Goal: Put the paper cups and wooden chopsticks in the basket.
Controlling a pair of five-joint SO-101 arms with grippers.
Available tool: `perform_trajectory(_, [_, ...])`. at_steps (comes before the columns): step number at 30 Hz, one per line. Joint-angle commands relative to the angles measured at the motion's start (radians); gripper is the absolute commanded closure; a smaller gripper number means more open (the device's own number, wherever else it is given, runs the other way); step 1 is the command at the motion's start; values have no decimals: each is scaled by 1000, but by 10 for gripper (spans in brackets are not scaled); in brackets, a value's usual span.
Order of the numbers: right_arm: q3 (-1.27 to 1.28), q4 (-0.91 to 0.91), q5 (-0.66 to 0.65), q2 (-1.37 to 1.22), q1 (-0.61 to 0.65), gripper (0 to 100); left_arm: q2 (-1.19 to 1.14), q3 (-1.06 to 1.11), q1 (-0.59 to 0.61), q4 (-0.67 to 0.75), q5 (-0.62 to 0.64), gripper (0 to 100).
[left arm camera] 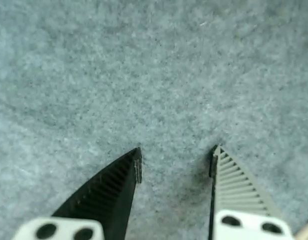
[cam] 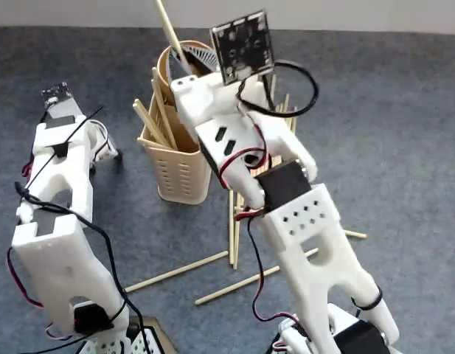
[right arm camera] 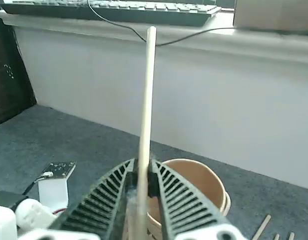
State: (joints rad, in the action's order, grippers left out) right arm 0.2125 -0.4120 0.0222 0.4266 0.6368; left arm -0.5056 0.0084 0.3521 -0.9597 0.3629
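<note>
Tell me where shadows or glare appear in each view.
High view: even light, no glare. Left wrist view: faint shadow on the carpet by the left tool. Right wrist view: the paper cup is partly shaded inside, behind the right tool, shut on a chopstick.

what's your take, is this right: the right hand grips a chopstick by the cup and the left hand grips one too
Not quite. The left hand is open and holds nothing, over bare carpet, as the left wrist view shows. The right hand does grip a chopstick by the cup.
</note>
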Motion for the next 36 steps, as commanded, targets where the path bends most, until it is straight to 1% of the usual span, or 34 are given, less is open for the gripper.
perform_trajectory(1, [143, 122, 3, 48, 8, 993, -7, -47, 2, 2, -8, 755])
perform_trajectory(6, [401, 358, 6, 140, 12, 993, -7, -47, 1, 2, -8, 755])
perform_trajectory(8, [467, 371, 0, 182, 27, 993, -7, -47, 1, 2, -9, 755])
perform_trajectory(9, [476, 331, -32, 206, 28, 993, -8, -47, 1, 2, -9, 755])
perform_trajectory(10, [479, 245, -86, 239, 30, 993, -8, -47, 1, 2, -9, 755])
perform_trajectory(11, [479, 131, -127, 274, 27, 993, -8, -47, 1, 2, -9, 755])
perform_trajectory(13, [475, -102, -164, 349, 4, 993, -8, -47, 1, 3, -9, 755])
perform_trajectory(17, [476, -417, -176, 479, -122, 993, -13, -58, 1, -2, -9, 755])
perform_trajectory(20, [483, -535, -175, 512, -262, 993, -13, -53, 1, -2, -9, 755])
perform_trajectory(23, [538, -545, -169, 513, -371, 993, -13, -53, 1, -2, -9, 755])
perform_trajectory(26, [627, -478, -144, 519, -401, 993, -13, -51, 1, -2, -9, 755])
perform_trajectory(28, [677, -443, -143, 507, -397, 993, -13, -50, 1, -3, -9, 755])
perform_trajectory(32, [785, -420, -143, 433, -337, 993, -13, -50, 1, -3, -9, 755])
perform_trajectory(36, [828, -389, -160, 246, -318, 993, -13, -50, 1, -3, -9, 755])
